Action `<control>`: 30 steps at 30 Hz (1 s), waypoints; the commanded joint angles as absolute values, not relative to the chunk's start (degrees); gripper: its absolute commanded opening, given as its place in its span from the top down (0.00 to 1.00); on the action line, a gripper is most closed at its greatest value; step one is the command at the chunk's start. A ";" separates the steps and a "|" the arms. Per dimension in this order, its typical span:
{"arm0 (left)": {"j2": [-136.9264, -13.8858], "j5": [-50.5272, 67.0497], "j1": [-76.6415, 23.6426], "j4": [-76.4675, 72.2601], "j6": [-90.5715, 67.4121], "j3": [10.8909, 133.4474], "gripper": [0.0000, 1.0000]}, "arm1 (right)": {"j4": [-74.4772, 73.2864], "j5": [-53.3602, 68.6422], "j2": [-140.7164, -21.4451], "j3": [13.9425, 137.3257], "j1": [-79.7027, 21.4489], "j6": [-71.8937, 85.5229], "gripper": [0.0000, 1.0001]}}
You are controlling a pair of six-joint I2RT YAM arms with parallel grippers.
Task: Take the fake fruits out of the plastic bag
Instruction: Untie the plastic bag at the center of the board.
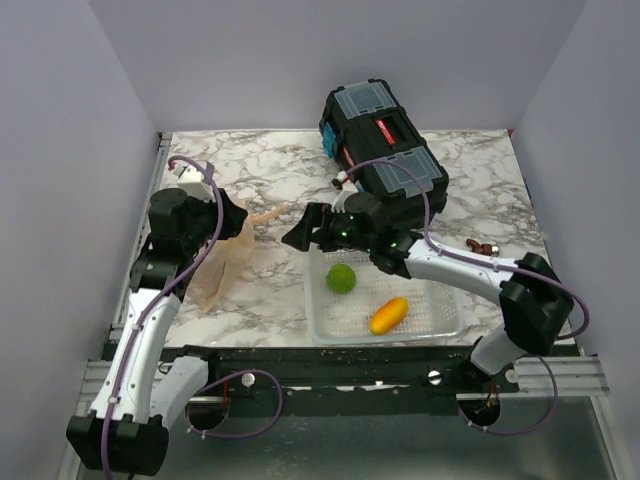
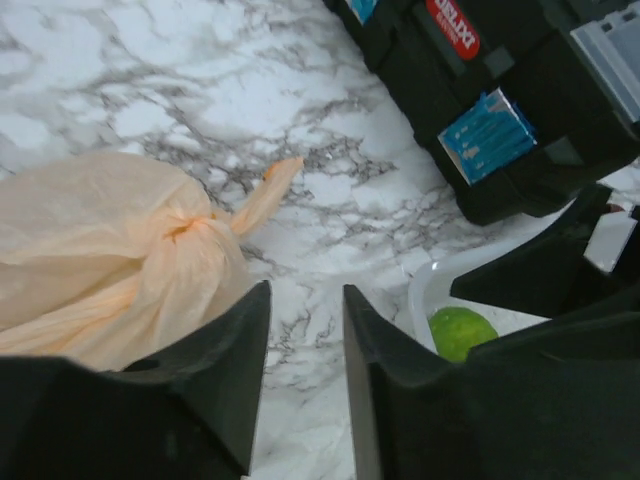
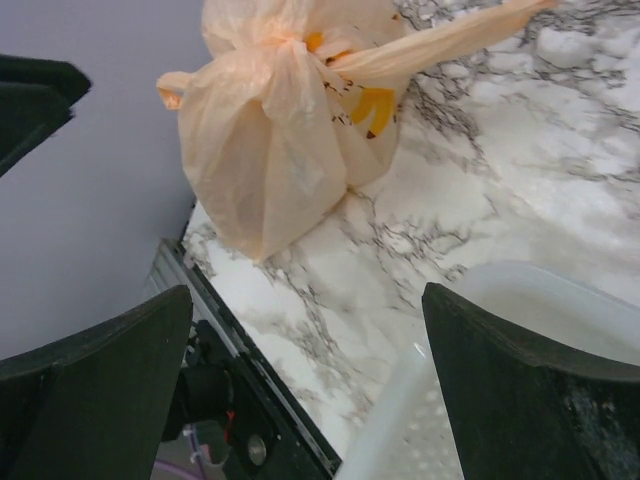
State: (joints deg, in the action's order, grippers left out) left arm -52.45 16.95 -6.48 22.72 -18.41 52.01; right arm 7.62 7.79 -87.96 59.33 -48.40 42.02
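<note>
The plastic bag [image 1: 222, 268] lies on the marble table [image 1: 270, 170] near its left edge, knotted at the neck, with one loop end trailing toward the middle. Its contents are hidden (a yellow patch shows on its skin in the right wrist view, print or fruit I cannot tell). The left gripper [image 2: 305, 295] hangs just beside the knot, its jaws parted by a narrow gap with only marble between them, the bag below and clear of the fingers. The right gripper [image 3: 305, 300] faces the bag from the other side, jaws spread wide and holding nothing, by the back left corner of the white basket [image 1: 440, 318]. In the basket sit a green ball [image 1: 341, 278] and an orange fruit [image 1: 389, 315], apart. A black toolbox [image 1: 385, 140] stands behind. A small red-brown cluster [image 1: 482, 245] lies on the marble right of the basket.
</note>
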 commanded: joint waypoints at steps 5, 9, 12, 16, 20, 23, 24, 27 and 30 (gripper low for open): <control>-43.60 5.08 -5.64 21.50 -16.89 50.36 0.57 | 17.24 3.19 -101.95 72.33 -53.37 47.96 0.05; -41.69 5.46 -5.36 21.08 -17.15 50.33 0.59 | 16.61 -3.11 -109.28 78.32 -55.95 49.97 0.12; -41.84 5.49 -5.36 20.77 -17.34 49.60 0.57 | 15.70 -5.29 -114.12 82.92 -57.36 50.35 0.17; -44.48 9.27 -5.27 21.79 -17.75 51.16 0.54 | 11.74 -6.55 -120.87 90.92 -58.34 47.64 0.18; -44.72 9.46 -5.19 21.09 -18.19 50.36 0.51 | 6.58 -8.08 -125.11 96.75 -59.18 44.64 0.19; -45.28 10.43 -4.93 21.36 -18.28 50.93 0.51 | 4.91 -8.11 -127.49 99.66 -59.57 41.82 0.25; -45.31 10.61 -4.92 21.30 -18.28 50.94 0.51 | 3.53 -7.87 -128.53 101.13 -59.53 41.11 0.29; -45.39 10.55 -4.92 21.01 -18.37 50.54 0.50 | 2.32 -7.81 -129.44 101.37 -59.59 39.44 0.57; -46.50 11.30 -4.67 21.11 -18.54 50.93 0.50 | 3.22 -8.12 -128.52 99.03 -59.59 37.57 0.71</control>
